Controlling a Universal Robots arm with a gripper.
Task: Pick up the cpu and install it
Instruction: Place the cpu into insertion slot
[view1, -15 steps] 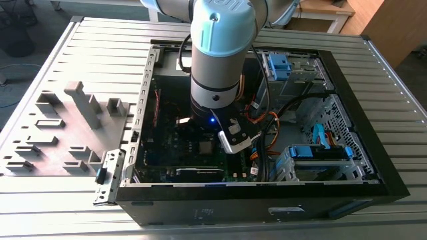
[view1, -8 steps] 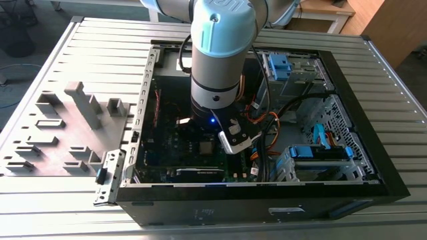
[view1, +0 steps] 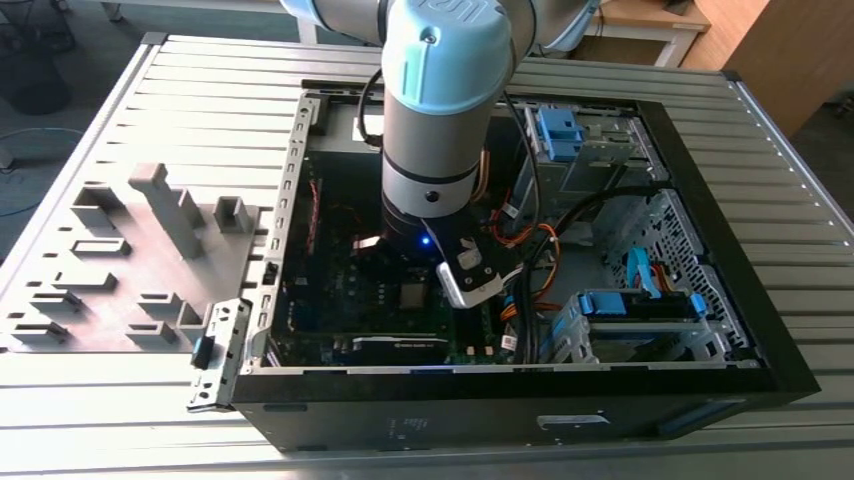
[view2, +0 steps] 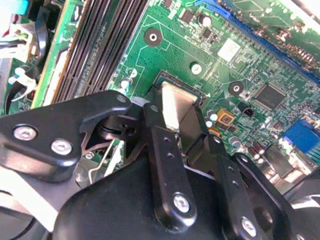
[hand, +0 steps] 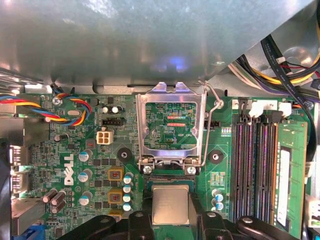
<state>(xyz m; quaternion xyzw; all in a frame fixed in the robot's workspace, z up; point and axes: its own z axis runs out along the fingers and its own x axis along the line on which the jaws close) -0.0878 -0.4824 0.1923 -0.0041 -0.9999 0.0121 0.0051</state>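
The cpu (hand: 171, 202) is a small silver-grey square held between my gripper's (hand: 171, 212) black fingers (hand: 138, 218). It hangs just over the open socket (hand: 170, 179) on the green motherboard (hand: 75, 165). The socket's metal load plate (hand: 171, 125) stands flipped up beyond it, with its wire lever (hand: 212, 107) raised. In the second wrist view the cpu (view2: 172, 102) sits tilted between the fingers (view2: 159, 145) of the gripper (view2: 175, 114), above the socket's dark frame (view2: 172, 79). In the exterior view my arm (view1: 434, 140) reaches down into the open computer case (view1: 694, 330).
Memory slots (hand: 255, 165) run beside the socket, and cable bundles (hand: 290, 60) hang near the case wall. A metal case wall (hand: 150, 40) rises behind the load plate. The grey fixture tray (view1: 120, 260) lies on the slatted table at the exterior view's left.
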